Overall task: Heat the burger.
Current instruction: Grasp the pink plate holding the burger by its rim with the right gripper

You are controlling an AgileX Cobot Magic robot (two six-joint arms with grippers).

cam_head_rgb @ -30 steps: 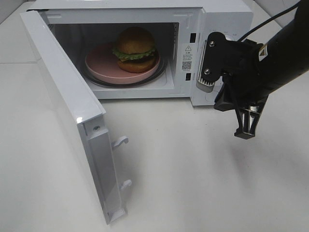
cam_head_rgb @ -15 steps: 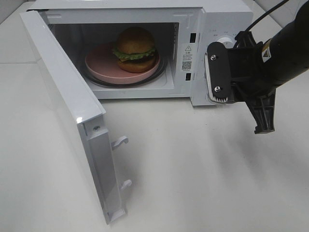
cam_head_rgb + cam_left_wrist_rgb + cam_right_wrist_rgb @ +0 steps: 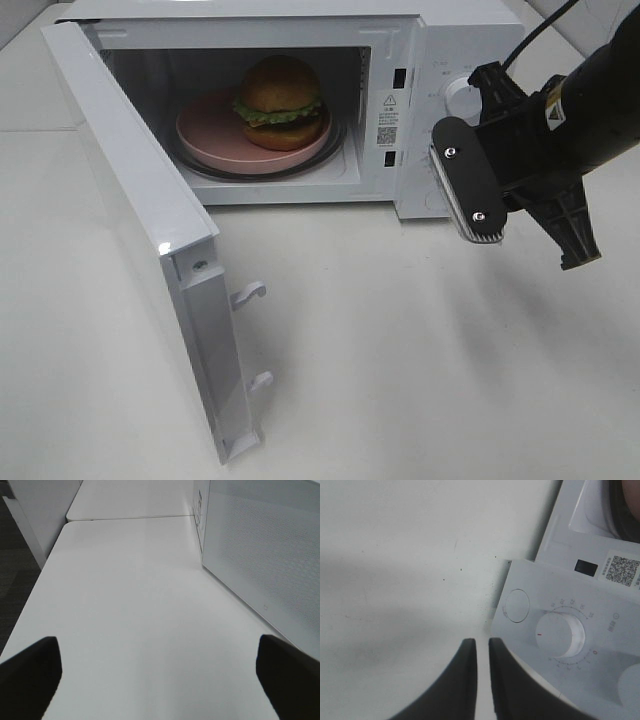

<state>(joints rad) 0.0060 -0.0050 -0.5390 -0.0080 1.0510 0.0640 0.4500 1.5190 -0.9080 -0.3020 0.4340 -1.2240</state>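
Door [image 3: 150, 230] of the microwave [image 3: 470, 40] stands wide open at the front, and the left gripper [image 3: 159, 655] waits beside the microwave's wall with fingers spread far apart, holding nothing. Further back the right gripper [image 3: 482, 641] hangs near the knob [image 3: 559, 632] with its fingers almost pressed together and empty. Furthest back the burger [image 3: 280, 100] sits on the pink plate [image 3: 205, 135] inside the microwave; if the knob is turned with the door open nothing will get hot, and a hard shove on the door could slide the microwave or tip the burger.
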